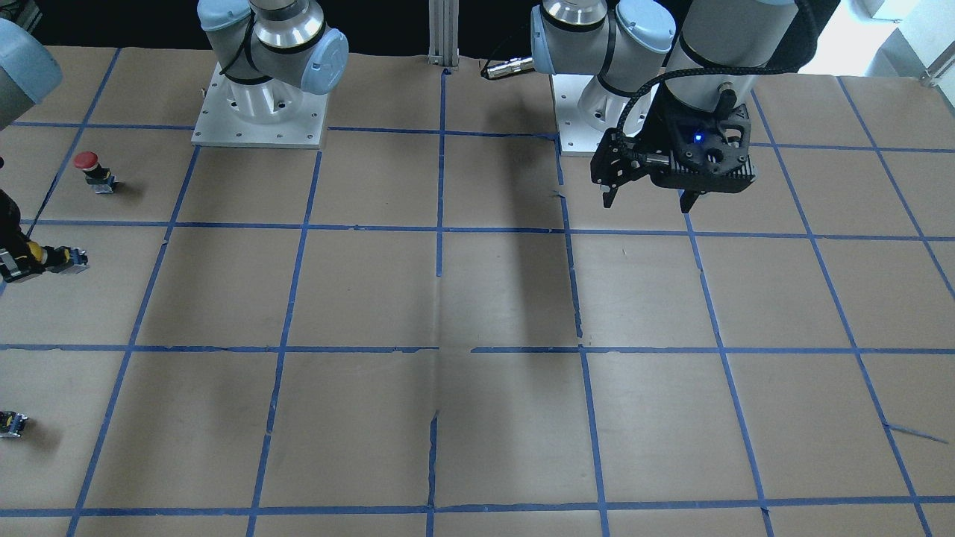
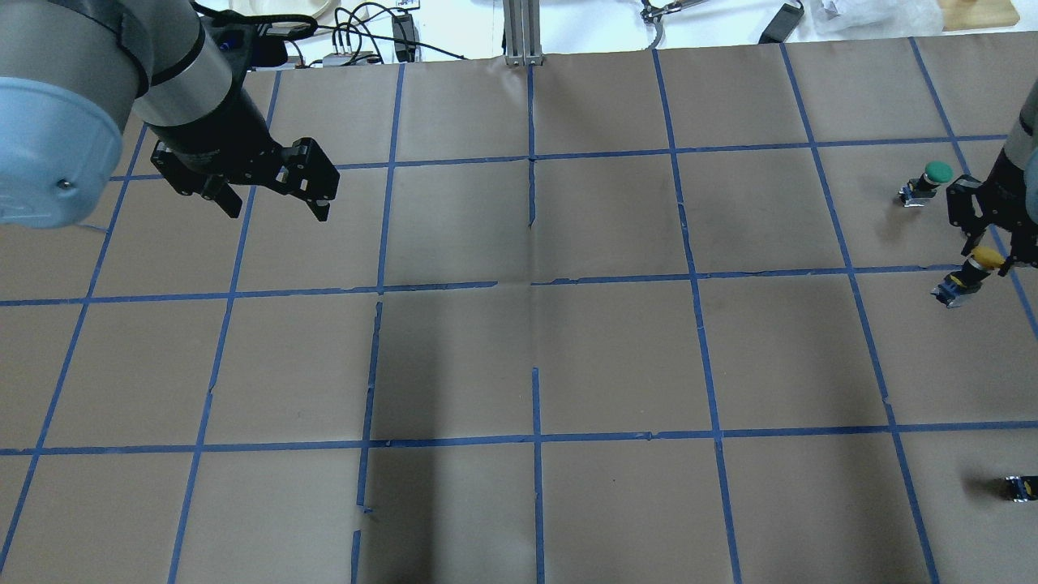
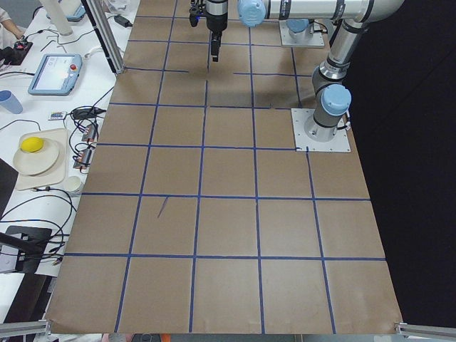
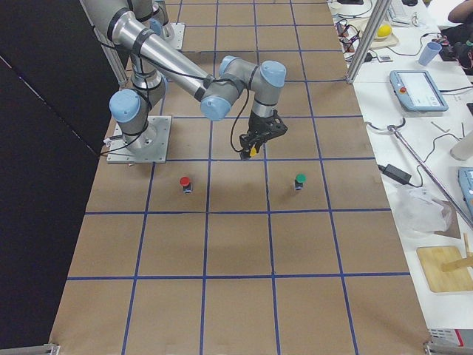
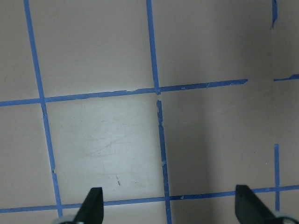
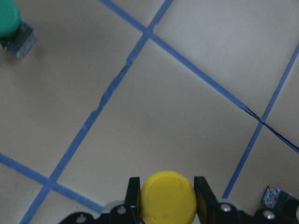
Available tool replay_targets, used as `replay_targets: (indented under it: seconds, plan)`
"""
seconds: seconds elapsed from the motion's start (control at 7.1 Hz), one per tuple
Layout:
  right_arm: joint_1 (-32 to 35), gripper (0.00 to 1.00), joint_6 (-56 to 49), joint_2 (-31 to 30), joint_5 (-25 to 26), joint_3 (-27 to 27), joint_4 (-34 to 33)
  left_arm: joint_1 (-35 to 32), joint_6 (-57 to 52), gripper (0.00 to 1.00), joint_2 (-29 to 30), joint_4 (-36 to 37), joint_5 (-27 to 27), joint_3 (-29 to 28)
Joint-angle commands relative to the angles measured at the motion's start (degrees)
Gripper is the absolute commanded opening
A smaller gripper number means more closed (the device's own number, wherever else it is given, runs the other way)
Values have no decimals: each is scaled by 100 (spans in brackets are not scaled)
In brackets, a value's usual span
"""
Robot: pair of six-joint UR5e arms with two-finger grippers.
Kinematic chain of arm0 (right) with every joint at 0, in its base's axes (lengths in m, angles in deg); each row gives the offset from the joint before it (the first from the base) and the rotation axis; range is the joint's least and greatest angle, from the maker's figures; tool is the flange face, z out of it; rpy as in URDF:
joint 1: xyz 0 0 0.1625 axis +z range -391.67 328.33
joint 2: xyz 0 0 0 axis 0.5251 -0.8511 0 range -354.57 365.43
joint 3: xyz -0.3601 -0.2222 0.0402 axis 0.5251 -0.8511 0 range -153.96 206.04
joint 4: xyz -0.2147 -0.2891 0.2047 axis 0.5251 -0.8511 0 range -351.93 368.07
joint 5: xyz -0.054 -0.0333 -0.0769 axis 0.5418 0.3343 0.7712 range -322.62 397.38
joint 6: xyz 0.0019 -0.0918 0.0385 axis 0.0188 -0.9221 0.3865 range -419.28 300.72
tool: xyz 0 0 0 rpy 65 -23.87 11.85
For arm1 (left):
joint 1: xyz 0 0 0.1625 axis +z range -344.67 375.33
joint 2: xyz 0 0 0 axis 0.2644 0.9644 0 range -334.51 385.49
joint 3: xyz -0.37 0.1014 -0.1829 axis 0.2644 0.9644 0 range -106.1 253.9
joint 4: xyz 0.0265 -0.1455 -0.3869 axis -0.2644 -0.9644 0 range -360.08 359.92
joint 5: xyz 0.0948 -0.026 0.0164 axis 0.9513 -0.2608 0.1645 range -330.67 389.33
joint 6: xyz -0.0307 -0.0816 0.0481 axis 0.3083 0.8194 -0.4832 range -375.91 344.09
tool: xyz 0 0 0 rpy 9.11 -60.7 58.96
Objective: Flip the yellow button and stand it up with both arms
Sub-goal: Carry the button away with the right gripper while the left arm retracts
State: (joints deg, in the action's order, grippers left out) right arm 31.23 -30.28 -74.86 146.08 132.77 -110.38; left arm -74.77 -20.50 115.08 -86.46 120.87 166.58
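Note:
My right gripper [image 2: 993, 243] is shut on the yellow button [image 2: 973, 268], near the table's right edge. The right wrist view shows the yellow cap [image 6: 168, 196] clamped between both fingers, well above the paper. In the front view the button [image 1: 46, 256] lies sideways in the right gripper [image 1: 19, 257], with its grey base pointing away from the fingers. My left gripper [image 2: 276, 195] is open and empty, and hovers high over the table's left side. It also shows in the front view [image 1: 649, 198] and the left wrist view [image 5: 170, 205], with only taped paper below it.
A green-capped button [image 2: 932, 178] stands just beyond my right gripper. A red-capped button [image 1: 88, 168] stands closer to the robot's base. Brown paper with a blue tape grid [image 2: 535, 292] covers the table.

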Motion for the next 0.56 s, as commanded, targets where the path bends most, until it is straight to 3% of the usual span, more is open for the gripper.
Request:
replay_targets:
  seconds: [0.0, 0.28, 0.42]
  plan:
    - [-42, 3, 53, 276, 247, 687, -1666, 2, -7, 100, 24, 7, 57, -48]
    - [-42, 4, -34, 338, 729, 1006, -2486, 2, -7, 100, 24, -19, 57, -40]
    - [-42, 4, 61, 330, 740, 1033, -2508, 2, -7, 100, 16, -19, 66, -57]
